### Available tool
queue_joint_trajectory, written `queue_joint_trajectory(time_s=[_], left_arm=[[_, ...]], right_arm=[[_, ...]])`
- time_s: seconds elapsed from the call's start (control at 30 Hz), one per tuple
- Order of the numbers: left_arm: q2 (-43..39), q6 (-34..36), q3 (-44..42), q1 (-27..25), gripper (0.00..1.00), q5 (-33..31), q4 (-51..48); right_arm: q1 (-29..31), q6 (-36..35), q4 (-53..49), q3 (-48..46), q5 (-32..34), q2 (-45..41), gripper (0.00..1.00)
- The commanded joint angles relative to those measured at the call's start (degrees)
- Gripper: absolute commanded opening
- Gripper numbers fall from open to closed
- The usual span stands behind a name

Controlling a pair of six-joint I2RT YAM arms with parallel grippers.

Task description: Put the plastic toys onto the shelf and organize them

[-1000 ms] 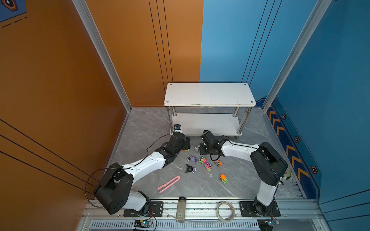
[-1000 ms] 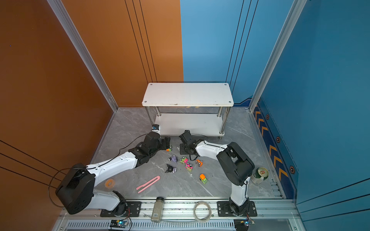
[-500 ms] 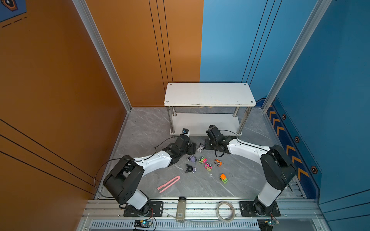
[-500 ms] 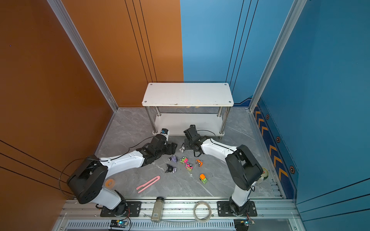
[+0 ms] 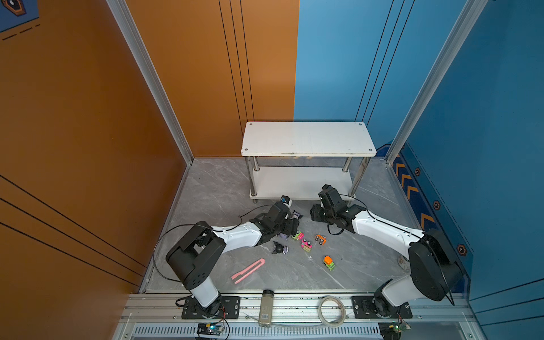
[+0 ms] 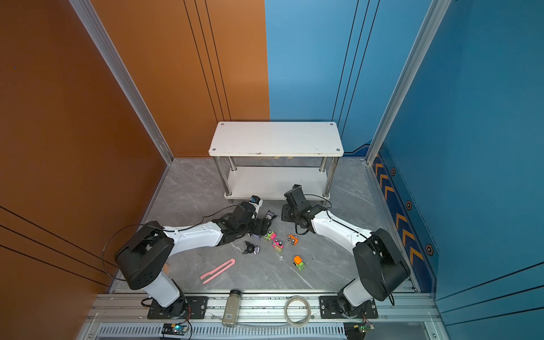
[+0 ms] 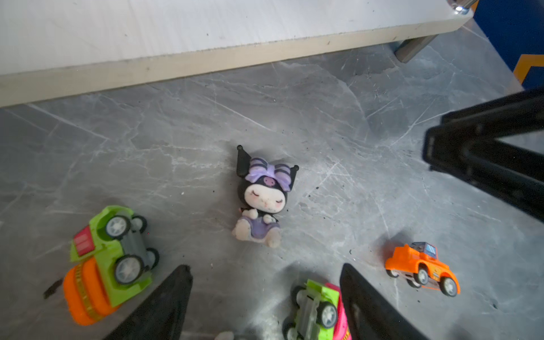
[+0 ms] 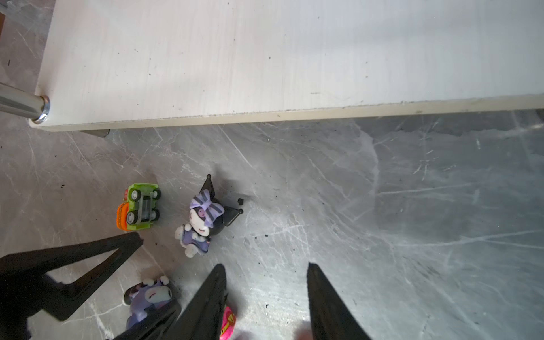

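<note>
Plastic toys point(image 5: 306, 244) strewn across the grey counter point(image 5: 212, 191), just in front of the white two-tier shelf point(image 5: 306, 138). From left: pink strip point(image 5: 248, 270) lying well apart; black-eared figurine point(image 5: 279, 249) on the counter; left hand point(image 7: 265, 266) open and empty, fingertips point(image 7: 164, 309) short of a purple-bowed figurine point(image 7: 263, 197) lying face up, with a green car point(image 7: 109, 259) tipped on its side nearby. Pink-and-green cars point(image 5: 298, 235) side by side between black-eared figurine and orange car point(image 5: 320, 239). Right hand point(image 8: 266, 265) open too, gripping nothing, near the same purple-bowed figurine. Farther right, orange car on its side and orange-topped car point(image 5: 328, 263) nearer the front rail point(image 5: 294, 303).
</note>
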Motion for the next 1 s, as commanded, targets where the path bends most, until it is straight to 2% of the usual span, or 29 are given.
queue_joint_trajectory(time_s=[0.0, 0.1, 0.3, 0.43, 0.63, 0.73, 0.9, 0.97], left_arm=[[2.73, 2.48, 3.61, -0.15, 0.79, -0.29, -1.9], [4.87, 2.89, 5.45, -0.06, 0.73, 0.71, -2.39], [8.0, 2.87, 7.59, -0.58, 0.72, 1.18, -2.38], [9.83, 3.07, 8.45, -0.72, 0.61, 1.3, -2.42], [11.7, 4.45, 9.96, -0.6, 0.61, 0.55, -3.53], [12.52, 5.0, 10.37, -0.61, 0.53, 0.47, -4.14], [12.5, 5.26, 10.45, -0.6, 0.31, -0.01, -4.06], [11.9, 5.59, 10.33, -0.69, 0.27, -0.55, -4.06]], right_arm=[[-0.3, 0.55, -0.19, -1.16, -0.62, -2.09, 0.5], [-0.33, 0.55, -0.46, -1.9, -0.43, -2.95, 0.51], [-0.6, 0.55, -0.31, -3.09, -0.01, -4.1, 0.52], [-0.78, 0.55, -0.19, -3.37, -0.15, -4.27, 0.52], [-0.91, 0.55, -0.19, -3.62, -0.15, -4.45, 0.53], [-0.91, 0.55, -0.28, -3.8, -0.16, -4.54, 0.54], [-0.91, 0.63, -0.23, -3.89, -0.01, -4.63, 0.53], [-0.96, 0.72, -0.5, -3.66, -0.31, -4.66, 0.54]])
